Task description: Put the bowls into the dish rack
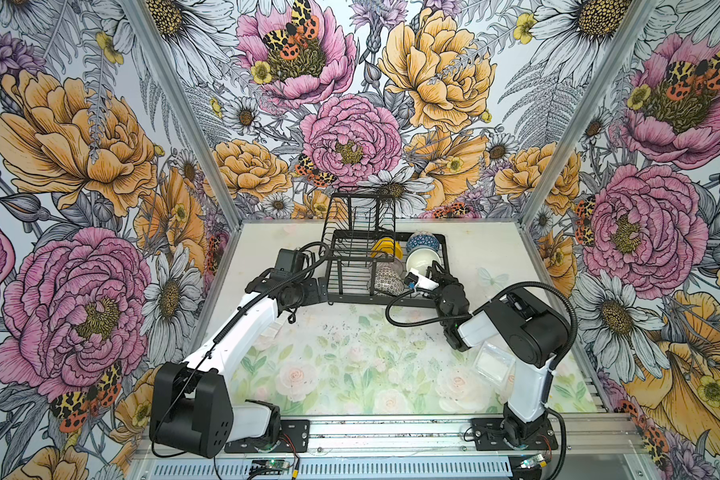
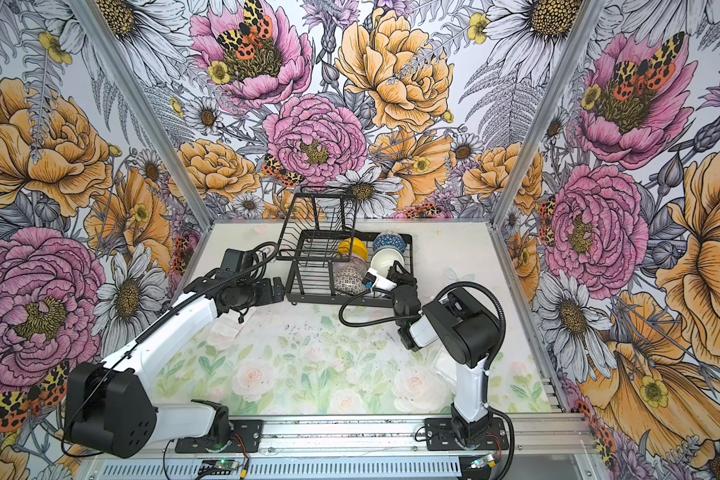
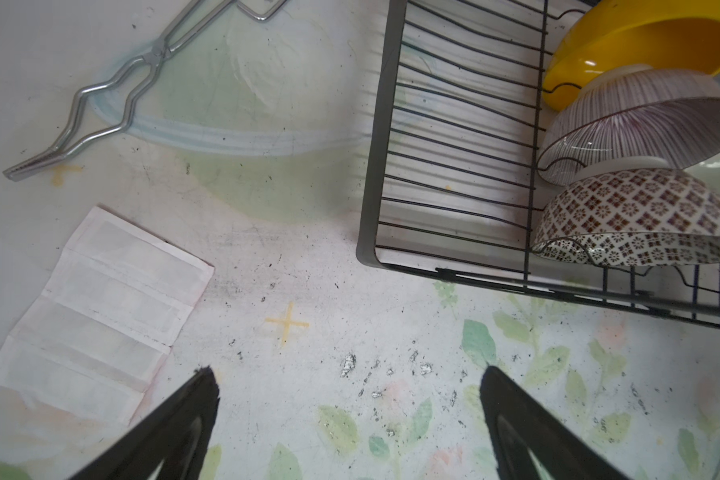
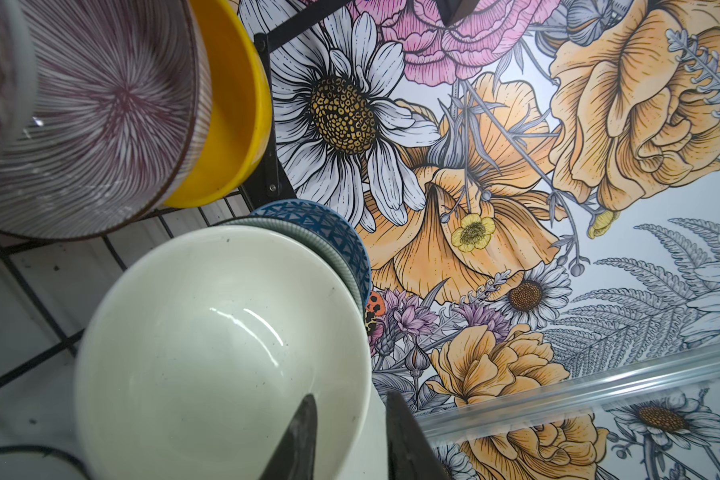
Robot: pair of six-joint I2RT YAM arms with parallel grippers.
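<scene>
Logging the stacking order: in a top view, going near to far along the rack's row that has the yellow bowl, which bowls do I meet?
black-and-white patterned bowl → pink-striped bowl → yellow bowl, all standing in the dish rack.

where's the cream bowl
In a top view the cream bowl sits in the dish rack's right half, in front of the blue-patterned bowl, at the right claw.
</scene>
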